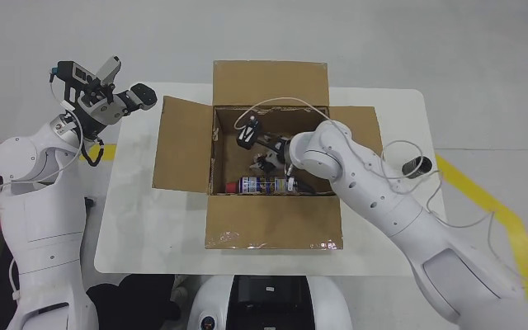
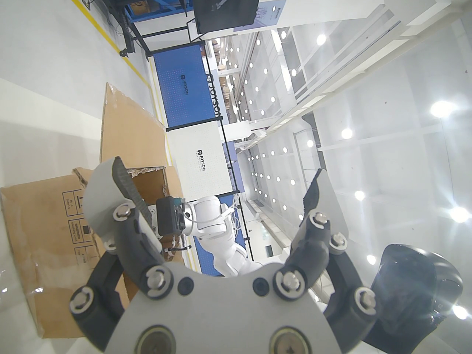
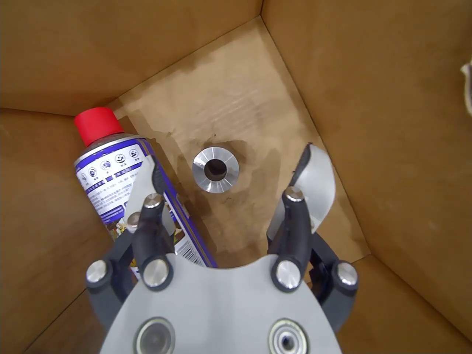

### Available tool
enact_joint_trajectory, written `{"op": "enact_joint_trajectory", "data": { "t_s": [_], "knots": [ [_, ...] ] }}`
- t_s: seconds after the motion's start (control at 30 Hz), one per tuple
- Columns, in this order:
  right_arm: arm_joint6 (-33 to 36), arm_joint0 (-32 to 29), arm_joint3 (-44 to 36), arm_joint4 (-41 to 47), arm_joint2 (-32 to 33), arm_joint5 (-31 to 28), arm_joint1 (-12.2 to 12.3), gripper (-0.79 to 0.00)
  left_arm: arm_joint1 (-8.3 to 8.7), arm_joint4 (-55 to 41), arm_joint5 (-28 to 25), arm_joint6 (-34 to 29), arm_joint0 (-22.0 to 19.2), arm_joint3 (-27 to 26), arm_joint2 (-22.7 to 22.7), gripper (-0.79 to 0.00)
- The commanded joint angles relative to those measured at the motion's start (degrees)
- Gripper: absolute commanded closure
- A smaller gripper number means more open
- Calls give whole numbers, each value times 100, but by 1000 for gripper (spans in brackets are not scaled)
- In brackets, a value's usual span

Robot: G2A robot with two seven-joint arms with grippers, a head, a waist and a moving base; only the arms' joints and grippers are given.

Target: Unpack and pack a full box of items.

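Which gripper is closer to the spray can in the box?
Right. The right gripper is inside the box beside the spray can; the left gripper is outside the box, well away.

This looks like a factory hall: blue perforated partition panels (image 2: 180, 86), blue steel racks holding cartons (image 2: 147, 9), a yellow floor stripe (image 1: 474, 190), a high white ceiling with rows of round lamps (image 2: 387, 119).

The right claw (image 3: 231, 162) hides the base of the spray can (image 3: 107, 173).
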Motion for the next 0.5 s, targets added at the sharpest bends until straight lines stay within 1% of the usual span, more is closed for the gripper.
{"op": "enact_joint_trajectory", "data": {
  "t_s": [0.0, 0.1, 0.2, 0.27, 0.33, 0.4, 0.47],
  "knots": [
    [-13, -2, 56, -5, -10, -22, -19, -554, 0, 0, 0, 0, 0, 0, 0, -785],
    [-31, 2, 137, -22, -18, -41, -49, -548, 0, 0, 0, 0, 0, 0, 0, -785],
    [-39, -2, 199, -26, -21, -56, -76, -523, 0, 0, 0, 0, 0, 0, 0, -785],
    [-34, -7, 238, -34, -21, -62, -92, -480, 0, 0, 0, 0, 0, 0, 0, -785],
    [-33, -13, 272, -36, -16, -60, -107, -468, 0, 0, 0, 0, 0, 0, 0, -785],
    [-42, -21, 311, -38, -9, -55, -122, -425, 0, 0, 0, 0, 0, 0, 0, -785],
    [-43, -27, 353, -49, -6, -49, -138, -406, 0, 0, 0, 0, 0, 0, 0, -785]
  ]
}}
